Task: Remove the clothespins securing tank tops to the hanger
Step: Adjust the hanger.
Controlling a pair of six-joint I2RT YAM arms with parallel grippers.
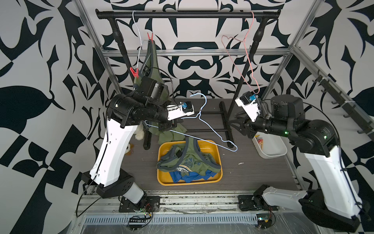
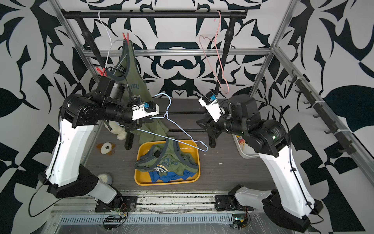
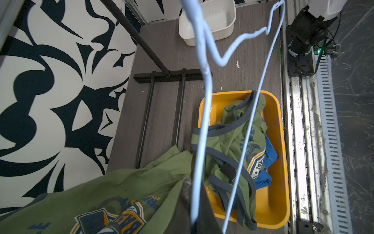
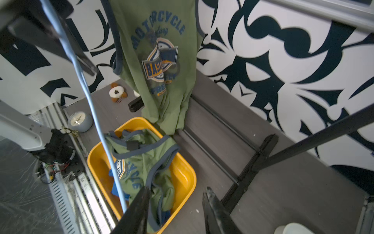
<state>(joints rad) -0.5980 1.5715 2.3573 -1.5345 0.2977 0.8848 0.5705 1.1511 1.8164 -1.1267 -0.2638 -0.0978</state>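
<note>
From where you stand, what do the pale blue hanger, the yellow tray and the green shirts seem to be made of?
The hanger: thin bent wire, probably metal under a matte pale-blue coating, twisted at the neck.
The tray: glossy yellow plastic, by its moulded rounded corners and glare.
The shirts: soft matte knit fabric, maybe cotton; they crumple and drape.

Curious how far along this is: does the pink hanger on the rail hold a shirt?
No, the pink hanger hangs bare from the black rail.
</note>
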